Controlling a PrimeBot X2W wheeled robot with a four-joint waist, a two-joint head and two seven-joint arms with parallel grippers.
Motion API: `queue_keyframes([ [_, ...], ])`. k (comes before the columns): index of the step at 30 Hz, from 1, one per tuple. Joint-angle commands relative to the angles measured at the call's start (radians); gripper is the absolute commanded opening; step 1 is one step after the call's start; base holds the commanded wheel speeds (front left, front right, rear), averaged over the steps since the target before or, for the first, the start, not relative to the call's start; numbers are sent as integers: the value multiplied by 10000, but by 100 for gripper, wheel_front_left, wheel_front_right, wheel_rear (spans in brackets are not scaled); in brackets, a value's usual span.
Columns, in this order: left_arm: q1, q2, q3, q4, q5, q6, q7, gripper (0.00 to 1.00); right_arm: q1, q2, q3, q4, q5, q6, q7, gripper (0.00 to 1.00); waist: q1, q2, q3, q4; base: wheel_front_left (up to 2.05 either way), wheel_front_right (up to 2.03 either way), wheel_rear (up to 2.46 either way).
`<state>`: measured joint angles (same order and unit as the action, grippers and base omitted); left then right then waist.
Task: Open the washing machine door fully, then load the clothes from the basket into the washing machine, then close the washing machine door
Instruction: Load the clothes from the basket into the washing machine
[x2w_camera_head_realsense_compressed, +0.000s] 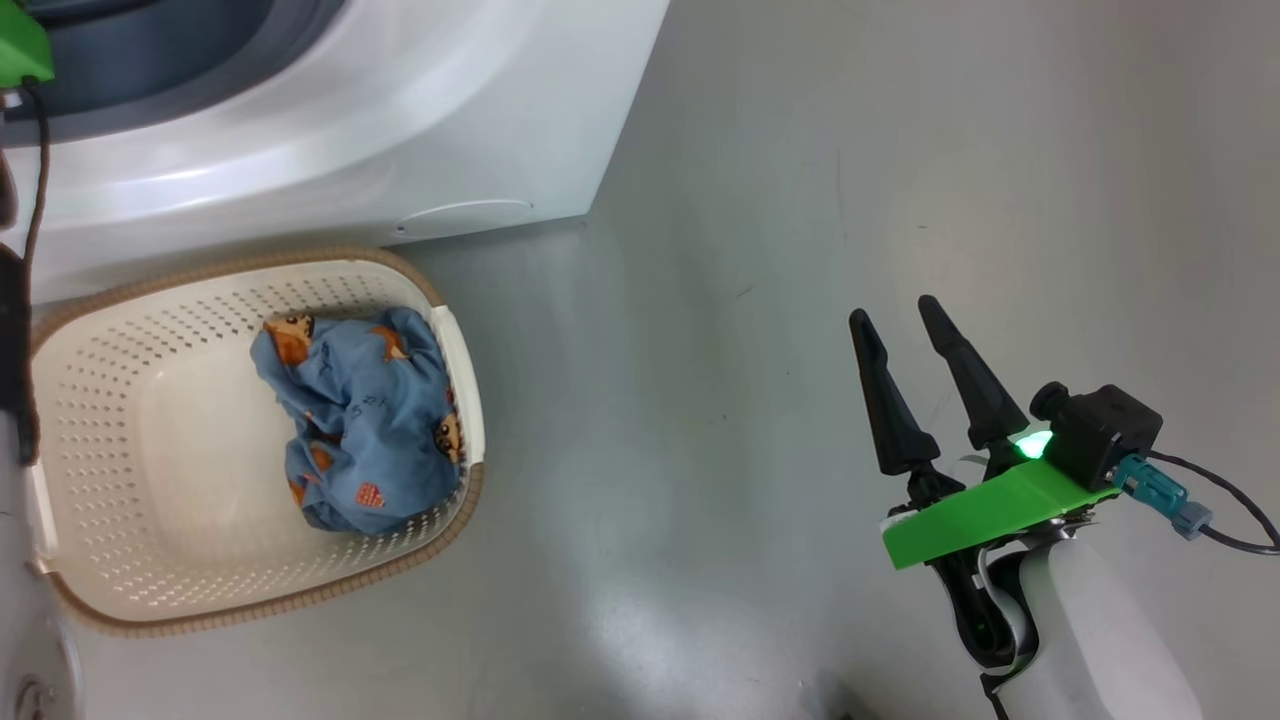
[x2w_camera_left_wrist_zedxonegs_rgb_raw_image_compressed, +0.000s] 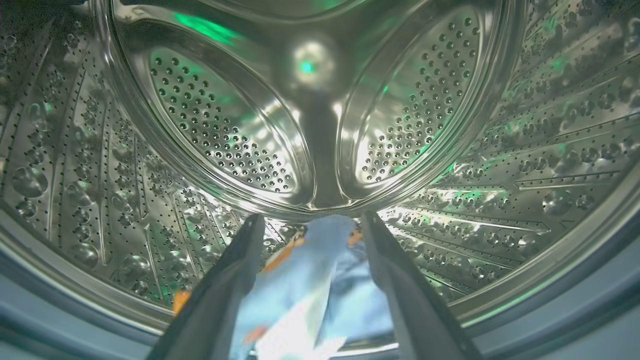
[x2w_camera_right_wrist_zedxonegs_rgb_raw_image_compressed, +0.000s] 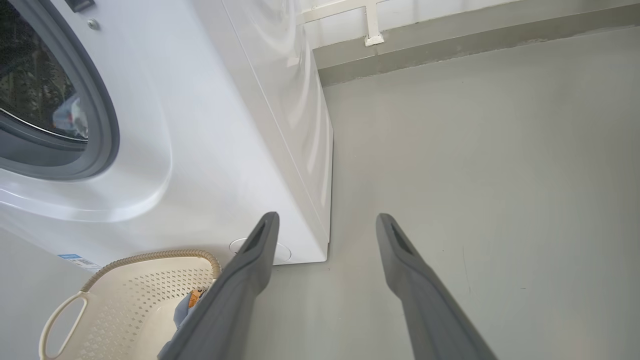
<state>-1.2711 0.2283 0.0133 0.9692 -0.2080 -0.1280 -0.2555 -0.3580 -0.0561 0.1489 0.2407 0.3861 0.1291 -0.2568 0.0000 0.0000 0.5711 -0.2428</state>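
Observation:
My left gripper (x2w_camera_left_wrist_zedxonegs_rgb_raw_image_compressed: 312, 220) is inside the washing machine's steel drum (x2w_camera_left_wrist_zedxonegs_rgb_raw_image_compressed: 225, 130), open, its fingers spread wide. A light blue garment (x2w_camera_left_wrist_zedxonegs_rgb_raw_image_compressed: 310, 285) with orange prints hangs blurred between and below them over the drum's front lip. Another piece of the clothes (x2w_camera_head_realsense_compressed: 365, 420), blue with cartoon figures, lies bunched at the right side of the cream basket (x2w_camera_head_realsense_compressed: 90, 380), which stands on the floor in front of the washing machine (x2w_camera_head_realsense_compressed: 400, 130). My right gripper (x2w_camera_head_realsense_compressed: 895, 312) hovers open and empty over the floor, well right of the basket. The washing machine door is out of view.
Grey floor (x2w_camera_head_realsense_compressed: 750, 250) stretches to the right of the machine and basket. In the right wrist view the machine's grey gasket (x2w_camera_right_wrist_zedxonegs_rgb_raw_image_compressed: 107, 125) rings the open mouth, and a low wall ledge (x2w_camera_right_wrist_zedxonegs_rgb_raw_image_compressed: 450, 40) runs behind. My left arm's green mount (x2w_camera_head_realsense_compressed: 20, 45) sits at the machine's opening.

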Motion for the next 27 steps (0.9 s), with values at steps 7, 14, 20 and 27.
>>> queue_keyframes([
  [7, 357, 328, 166, -429, -73, -26, -63, 100, -24, 58, 119, -225, 47, 16, -49, 100, 0, 0, -62, 191, 0, 0, 0],
  [14, 1152, 42, 104, -820, -31, -26, -63, 100, -32, 58, -14, -183, -87, 16, -49, 100, 0, 0, -203, 416, 0, 0, 0],
  [20, 2213, -282, 292, -1337, 8, -26, -63, 100, 70, 58, -158, -144, -247, 16, -49, 100, 0, 0, -479, 659, 0, 0, 0],
  [27, 3915, -778, 614, -2284, -31, -26, -63, 100, 292, 57, -409, -14, -548, 16, -49, 100, 0, 0, -978, 1074, 0, 0, 0],
])
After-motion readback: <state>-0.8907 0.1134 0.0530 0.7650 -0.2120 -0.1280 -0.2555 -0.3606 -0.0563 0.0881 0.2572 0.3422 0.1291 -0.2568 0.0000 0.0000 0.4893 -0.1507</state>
